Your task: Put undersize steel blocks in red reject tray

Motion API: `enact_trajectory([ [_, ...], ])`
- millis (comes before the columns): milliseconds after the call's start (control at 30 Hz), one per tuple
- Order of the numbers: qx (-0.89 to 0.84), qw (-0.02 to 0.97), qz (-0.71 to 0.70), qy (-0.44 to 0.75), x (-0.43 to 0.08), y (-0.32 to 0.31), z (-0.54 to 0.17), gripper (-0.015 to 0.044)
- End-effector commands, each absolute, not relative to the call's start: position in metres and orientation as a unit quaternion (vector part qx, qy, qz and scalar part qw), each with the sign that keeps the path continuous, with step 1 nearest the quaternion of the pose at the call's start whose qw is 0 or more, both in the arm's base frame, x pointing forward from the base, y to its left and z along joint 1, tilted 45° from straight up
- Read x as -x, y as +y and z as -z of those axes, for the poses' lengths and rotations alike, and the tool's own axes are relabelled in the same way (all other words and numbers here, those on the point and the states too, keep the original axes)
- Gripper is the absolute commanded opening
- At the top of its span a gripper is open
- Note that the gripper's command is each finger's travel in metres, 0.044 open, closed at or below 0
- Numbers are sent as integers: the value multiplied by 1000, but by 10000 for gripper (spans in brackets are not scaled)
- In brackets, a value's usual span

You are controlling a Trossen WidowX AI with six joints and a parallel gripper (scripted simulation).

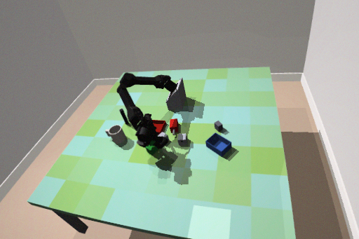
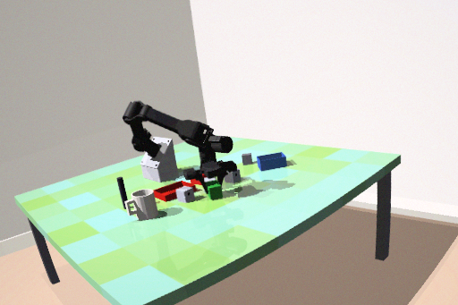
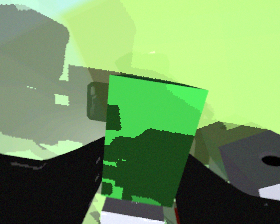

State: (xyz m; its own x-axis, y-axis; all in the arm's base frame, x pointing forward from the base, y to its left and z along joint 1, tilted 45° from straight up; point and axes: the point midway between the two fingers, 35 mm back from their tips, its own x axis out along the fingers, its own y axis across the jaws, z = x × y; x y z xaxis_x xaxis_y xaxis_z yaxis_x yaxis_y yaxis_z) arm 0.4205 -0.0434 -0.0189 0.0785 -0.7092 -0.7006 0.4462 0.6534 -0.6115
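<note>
Green gauge (image 1: 151,148) (image 2: 215,190) (image 3: 150,135) firmly between the fingers of the half-open hand (image 1: 156,145) (image 2: 214,185) (image 3: 143,141).
</note>
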Motion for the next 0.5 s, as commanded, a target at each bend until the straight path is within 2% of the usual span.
enact_trajectory([
  [0, 118, 730, 397, 544, -421, -39, 16, 0],
  [467, 118, 730, 397, 544, -417, -38, 18, 0],
])
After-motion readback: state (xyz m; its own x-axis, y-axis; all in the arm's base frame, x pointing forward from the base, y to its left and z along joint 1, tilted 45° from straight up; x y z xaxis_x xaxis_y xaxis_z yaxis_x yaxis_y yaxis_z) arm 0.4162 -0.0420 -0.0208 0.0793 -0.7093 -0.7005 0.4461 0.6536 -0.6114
